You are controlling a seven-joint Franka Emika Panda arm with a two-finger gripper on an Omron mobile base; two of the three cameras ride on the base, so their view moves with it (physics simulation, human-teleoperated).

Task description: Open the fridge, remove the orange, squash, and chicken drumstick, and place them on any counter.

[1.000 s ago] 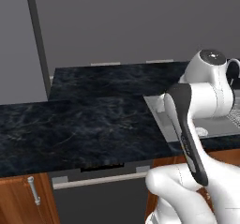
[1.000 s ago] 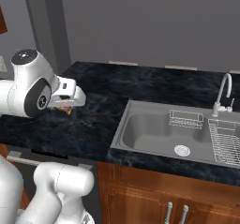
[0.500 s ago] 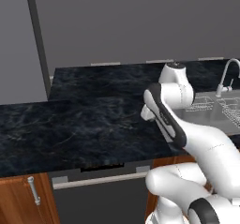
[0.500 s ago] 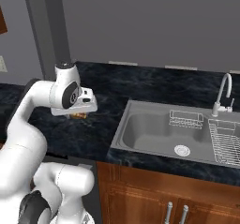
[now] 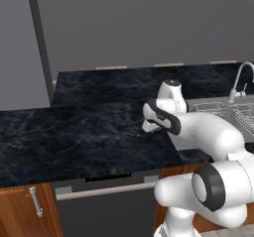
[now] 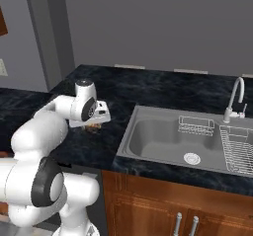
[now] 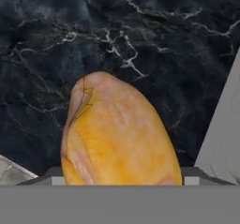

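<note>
Setting: rendered domestic kitchen. Black veined stone surface across mid-frame; steel sink with faucet at right; wood cabinets along bottom edge.

Two base views flanking the arm, sharing the counter, hand view close above it

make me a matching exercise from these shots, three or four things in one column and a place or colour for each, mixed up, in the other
Things:
1. golden-brown chicken drumstick
2. glossy black stone counter
3. grey steel sink basin
4. curved silver tap

Place or colour:
a. set into the counter, right of the arm
b. between the fingers of the pincer
c. dark with pale veining
d. rising behind the basin

Pairs: 1-b, 2-c, 3-a, 4-d
</note>
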